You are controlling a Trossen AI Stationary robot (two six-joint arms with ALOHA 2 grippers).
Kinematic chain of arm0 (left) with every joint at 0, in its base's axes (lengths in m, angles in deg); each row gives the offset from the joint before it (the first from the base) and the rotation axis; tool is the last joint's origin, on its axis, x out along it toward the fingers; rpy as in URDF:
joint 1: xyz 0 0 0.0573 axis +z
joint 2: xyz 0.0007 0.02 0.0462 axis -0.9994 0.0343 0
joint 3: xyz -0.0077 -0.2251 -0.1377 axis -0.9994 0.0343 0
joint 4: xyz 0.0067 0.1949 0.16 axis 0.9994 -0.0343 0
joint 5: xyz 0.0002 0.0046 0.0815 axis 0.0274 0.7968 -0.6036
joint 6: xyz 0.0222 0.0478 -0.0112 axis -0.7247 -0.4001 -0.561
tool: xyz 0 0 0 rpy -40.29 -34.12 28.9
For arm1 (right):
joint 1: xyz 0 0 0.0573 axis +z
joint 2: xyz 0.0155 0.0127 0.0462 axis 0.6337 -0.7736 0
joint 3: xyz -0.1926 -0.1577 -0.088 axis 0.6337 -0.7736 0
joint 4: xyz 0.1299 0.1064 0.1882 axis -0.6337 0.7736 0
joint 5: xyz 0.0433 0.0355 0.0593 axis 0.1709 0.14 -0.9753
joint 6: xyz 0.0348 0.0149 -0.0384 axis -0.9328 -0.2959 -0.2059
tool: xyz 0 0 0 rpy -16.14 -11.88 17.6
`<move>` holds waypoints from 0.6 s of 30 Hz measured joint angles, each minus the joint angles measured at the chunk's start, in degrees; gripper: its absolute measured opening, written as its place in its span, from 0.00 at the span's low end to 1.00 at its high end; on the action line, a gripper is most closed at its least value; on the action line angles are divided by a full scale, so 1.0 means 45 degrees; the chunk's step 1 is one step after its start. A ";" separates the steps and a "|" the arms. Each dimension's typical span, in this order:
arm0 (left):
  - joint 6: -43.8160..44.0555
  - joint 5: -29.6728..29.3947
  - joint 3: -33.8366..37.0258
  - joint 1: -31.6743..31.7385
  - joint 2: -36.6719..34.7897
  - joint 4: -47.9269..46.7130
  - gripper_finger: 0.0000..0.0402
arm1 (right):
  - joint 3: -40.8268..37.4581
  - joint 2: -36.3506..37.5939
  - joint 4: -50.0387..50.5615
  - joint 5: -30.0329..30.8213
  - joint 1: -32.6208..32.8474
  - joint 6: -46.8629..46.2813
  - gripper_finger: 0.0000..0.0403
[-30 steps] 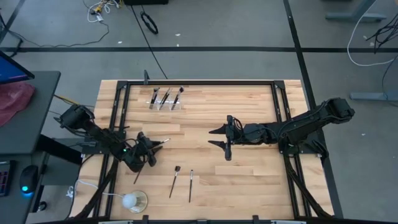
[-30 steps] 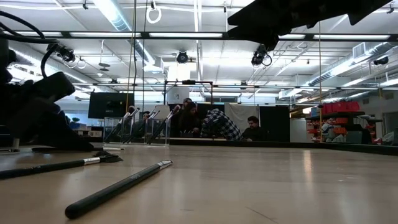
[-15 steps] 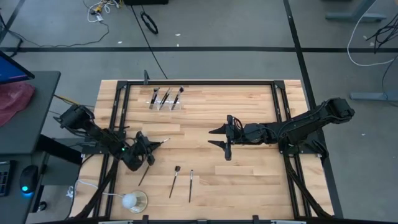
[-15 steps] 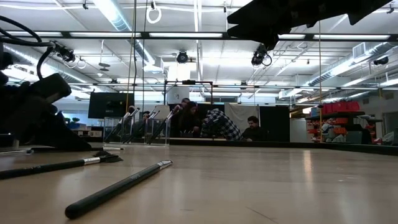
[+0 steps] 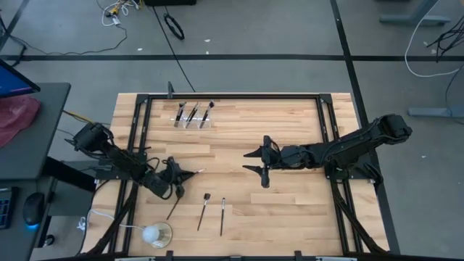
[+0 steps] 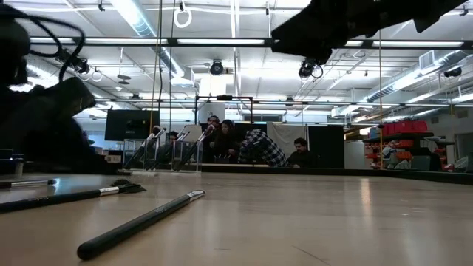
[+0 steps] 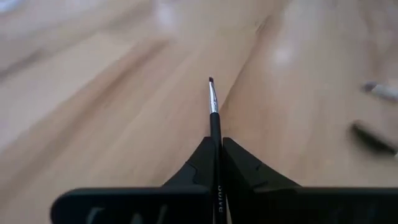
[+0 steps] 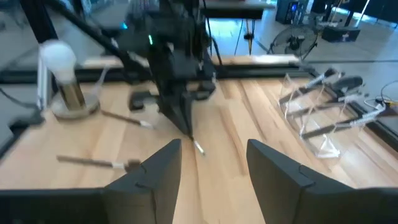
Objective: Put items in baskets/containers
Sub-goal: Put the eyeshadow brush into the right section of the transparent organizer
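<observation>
Now, by label:

Left pincer (image 5: 176, 181): lower left of the high view, low over the desk (image 5: 290, 210); its two fingers (image 7: 199, 165) are clenched on a thin dark brush.

Held brush (image 7: 214, 112): seen from the left wrist, it runs out straight between the pincer's closed tips, with a silver ferrule and a small dark tip at the far end; its handle passes back between the fingers. From above, its pale tip (image 5: 197, 172) points toward the middle of the frame and the handle is hidden by the pincer.

Right pincer (image 5: 255, 161): centre of the high view, right of the left arm, hanging over bare wood; its fingers (image 8: 158, 171) stand well apart and grasp nothing, touch nothing.

Loose brushes: two lie side by side at the lower centre of the high view, one with a dark fluffy head (image 5: 204, 211), the other slimmer (image 5: 222, 216), near each other but apart. At desk height they show as a long dark stick (image 6: 140, 224) in the foreground and another (image 6: 70, 196) behind it at the left.

Clear holder (image 5: 193, 116): upper left part of the desk, with three brushes leaning in it, heads up; in the right wrist view it sits at the right edge (image 8: 314, 112).

White ball lamp (image 5: 152, 233): bottom left corner of the desk, on a round base.

People (image 6: 259, 148): seated in the room beyond the desk, centre of the low view.
</observation>
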 joint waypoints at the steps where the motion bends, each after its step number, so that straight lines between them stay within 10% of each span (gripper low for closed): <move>1: -0.0433 -0.0050 -0.0279 0.0112 -0.0017 0.0056 0.04 | -0.0003 -0.0155 0.0031 -0.0006 0.0000 0.0064 0.46; 18: -0.7847 -0.0444 -0.5099 0.2724 -0.0058 0.0427 0.05 | -0.0005 -0.7135 -0.7354 -0.1671 -0.1022 -0.0436 0.46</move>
